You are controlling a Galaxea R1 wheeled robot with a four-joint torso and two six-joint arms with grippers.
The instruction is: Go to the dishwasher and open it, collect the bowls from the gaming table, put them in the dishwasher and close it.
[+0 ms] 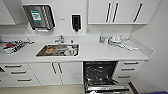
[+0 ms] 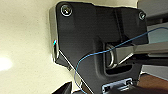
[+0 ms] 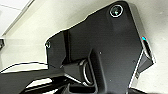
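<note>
Head view: dishwasher (image 1: 100,72) open, racks inside; sink (image 1: 58,50) holds dishes.

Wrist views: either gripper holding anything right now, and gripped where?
Cannot be told. Both wrist views show the robot's own dark plate, not the fingers. In the head view the dishwasher stands open, with no gripper on it.

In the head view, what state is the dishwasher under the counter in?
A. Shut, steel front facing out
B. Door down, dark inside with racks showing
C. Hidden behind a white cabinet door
B: the dishwasher shows a dark cavity with wire racks, its door folded down toward the floor.
</note>
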